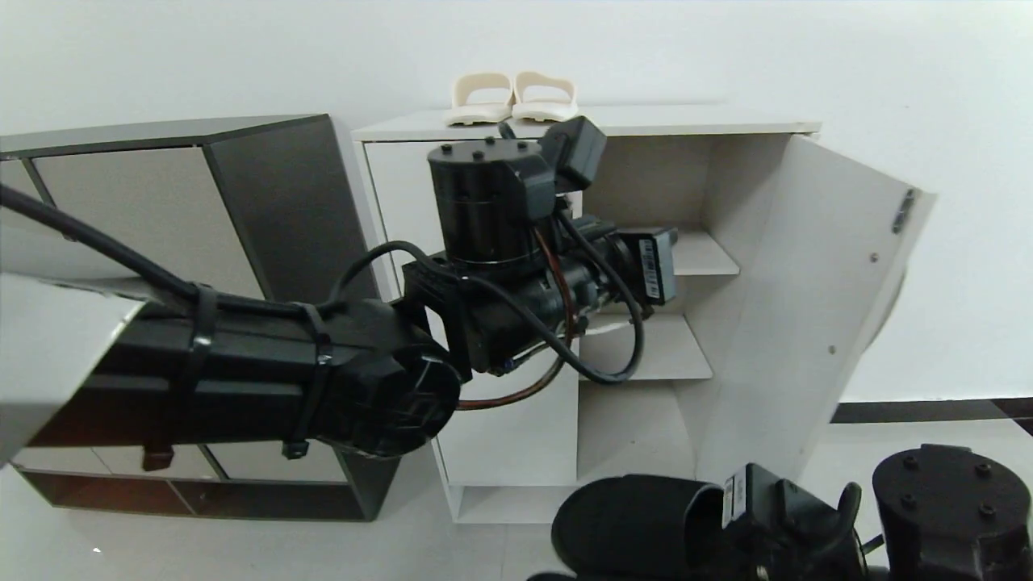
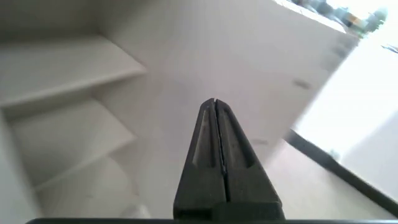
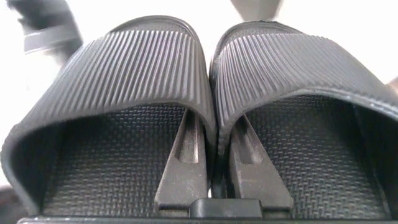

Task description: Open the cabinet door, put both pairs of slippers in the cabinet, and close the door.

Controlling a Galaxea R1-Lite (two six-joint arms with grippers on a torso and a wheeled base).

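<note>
Before the cabinet (image 1: 694, 121), left end effector (image 2: 214, 107) clenched, right end effector (image 3: 214, 127) pinching black slippers (image 3: 143, 68).

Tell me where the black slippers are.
The black slippers are pinched in the right gripper at the head view's bottom edge, before the open cabinet door.

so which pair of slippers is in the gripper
The black pair, pinched in the right gripper; the cream pair sits on top of the white cabinet.
</note>
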